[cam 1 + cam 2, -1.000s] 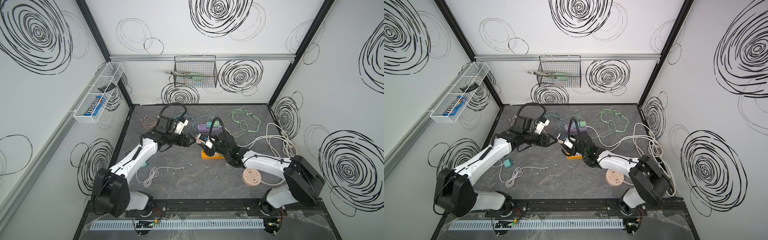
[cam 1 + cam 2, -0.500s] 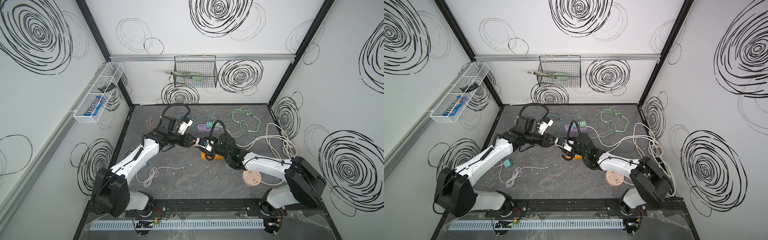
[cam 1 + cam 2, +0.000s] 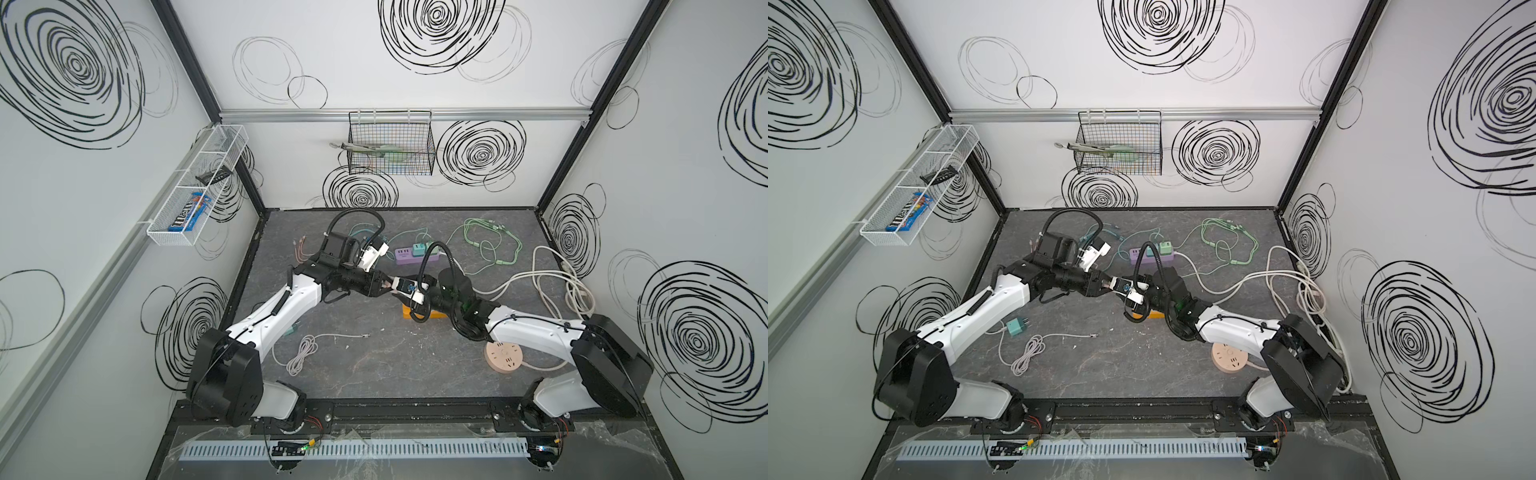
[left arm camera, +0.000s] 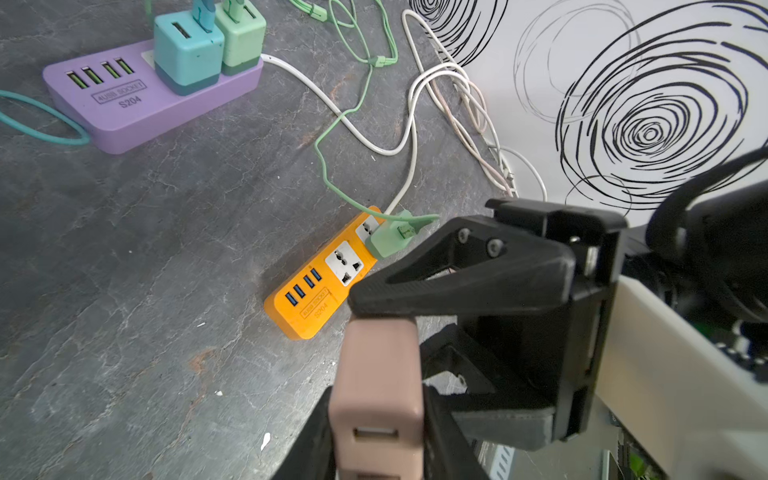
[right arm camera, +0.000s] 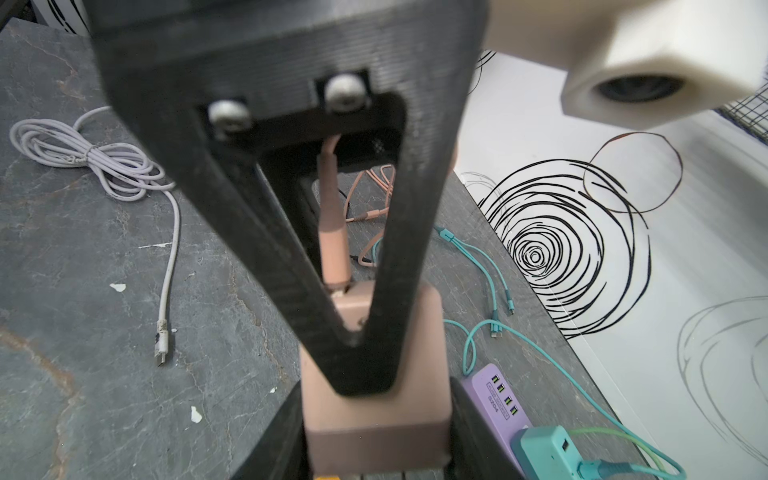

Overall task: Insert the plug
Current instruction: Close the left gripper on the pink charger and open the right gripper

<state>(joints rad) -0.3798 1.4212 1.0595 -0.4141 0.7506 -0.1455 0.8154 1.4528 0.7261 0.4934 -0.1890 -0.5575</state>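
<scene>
Together, the left end effector (image 4: 376, 419) and right end effector (image 5: 374, 415) pinched a dusty-pink plastic charger block (image 4: 378, 365) over the grey bench (image 3: 374, 365), a purple power strip (image 3: 409, 255) at 12 o'clock.

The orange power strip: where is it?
In a top view the orange power strip lies mid-table, in front of the purple strip, partly under the right arm.

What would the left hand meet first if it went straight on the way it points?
Probably the right hand, gripping the far end of the pink charger block that the left hand straddles.
</scene>
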